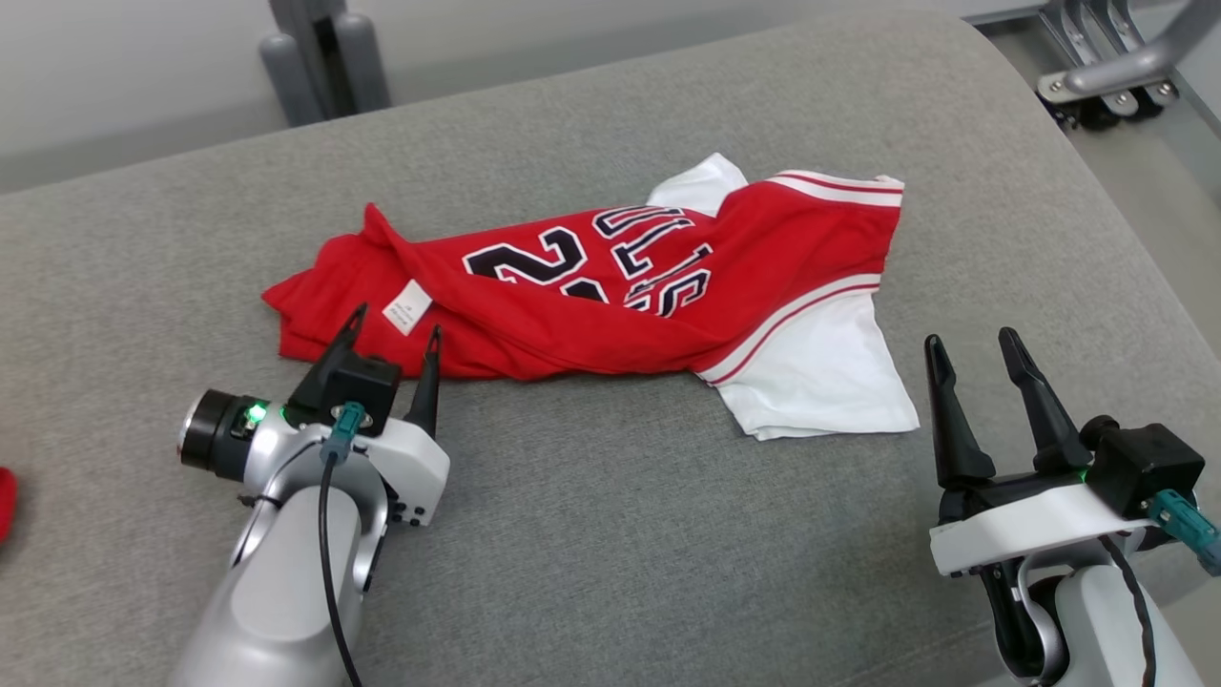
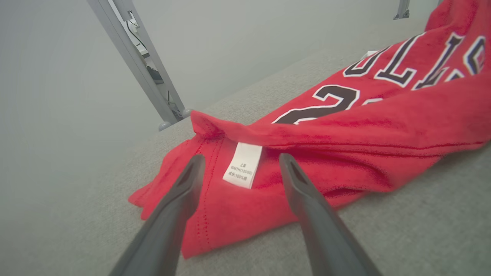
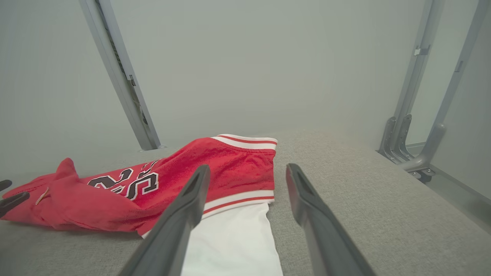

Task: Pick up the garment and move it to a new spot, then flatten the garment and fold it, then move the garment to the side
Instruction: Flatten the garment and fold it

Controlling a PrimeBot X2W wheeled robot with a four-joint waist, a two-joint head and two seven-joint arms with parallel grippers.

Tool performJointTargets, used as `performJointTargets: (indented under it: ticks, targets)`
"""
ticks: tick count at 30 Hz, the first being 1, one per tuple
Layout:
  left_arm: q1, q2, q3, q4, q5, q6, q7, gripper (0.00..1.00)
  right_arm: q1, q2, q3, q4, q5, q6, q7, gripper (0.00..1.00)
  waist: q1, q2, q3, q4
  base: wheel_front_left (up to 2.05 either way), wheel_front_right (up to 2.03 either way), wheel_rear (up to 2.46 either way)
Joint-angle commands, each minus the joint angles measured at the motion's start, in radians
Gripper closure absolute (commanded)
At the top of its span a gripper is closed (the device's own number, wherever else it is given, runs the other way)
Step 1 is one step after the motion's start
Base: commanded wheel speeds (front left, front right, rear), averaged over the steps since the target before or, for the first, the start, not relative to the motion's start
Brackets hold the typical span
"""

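The garment, a red jersey with dark numbers and white sleeves, lies crumpled across the middle of the grey, fabric-covered worktop. Its body is twisted into a long ridge and its hem end is bunched at the robot's left. A white care label shows on that bunched end, and one white sleeve is spread flat at the right.

The main risk is a poor first grasp. The cloth at the left end is stacked in several folds, so a pinch there could take only the top layer, or only the label, and the jersey would slip or lift lopsided. Reaching too deep could instead catch the worktop's own covering along with the hem. If only one side is lifted, the ridge would probably tighten into a worse twist and make flattening harder.

The left end effector has its jaws fully spread and holds nothing. In the left wrist view its fingers straddle the label, with their tips over the red hem. Whether they actually touch the cloth I cannot tell.

The right end effector is also spread wide and empty. It sits just beside the outer corner of the white sleeve, apart from it and over bare worktop. If it closed where it is, it would likely miss the cloth.
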Motion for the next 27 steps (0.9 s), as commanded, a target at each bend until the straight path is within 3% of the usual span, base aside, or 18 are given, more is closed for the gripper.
performJointTargets:
  ticks: [1, 17, 18, 19, 20, 27]
  targets:
    - [-0.036, 0.01, -0.001, 0.029, 0.004, 0.008, -0.001, 0.0, -0.012, -0.005, -0.003, 0.0, 0.01, 0.0, -0.001, 0.0, 0.0, 0.0, 0.03, -0.03, 0.0, 0.0, 0.0]
    - [-0.143, 0.033, -0.013, 0.135, -0.019, 0.064, -0.001, 0.0, -0.035, -0.005, -0.015, 0.005, 0.023, 0.0, -0.001, 0.0, 0.0, 0.0, 0.08, -0.053, 0.0, 0.0, 0.0]
    - [-0.143, 0.032, -0.013, 0.134, -0.025, 0.058, -0.001, 0.36, -0.035, -0.005, -0.016, 0.006, 0.022, 0.0, -0.001, 0.0, 0.0, 0.0, 0.08, -0.052, 0.0, 0.0, 0.0]
    - [-0.144, 0.031, -0.014, 0.127, -0.028, 0.052, -0.001, 0.8, -0.035, -0.005, -0.017, 0.007, 0.022, 0.0, -0.001, 0.0, 0.0, 0.0, 0.08, -0.05, 0.0, 0.0, 0.0]
    - [-0.144, 0.03, -0.016, 0.116, -0.031, 0.052, -0.001, 1.0, -0.036, -0.005, -0.018, 0.008, 0.021, 0.0, -0.001, 0.0, 0.0, 0.0, 0.081, -0.048, 0.0, 0.0, 0.0]
    - [-0.103, 0.031, -0.032, 0.043, -0.048, 0.056, -0.001, 1.0, -0.035, -0.005, -0.023, 0.026, -0.001, 0.0, -0.001, 0.0, 0.0, 0.0, 0.064, -0.023, 0.0, 0.0, 0.0]
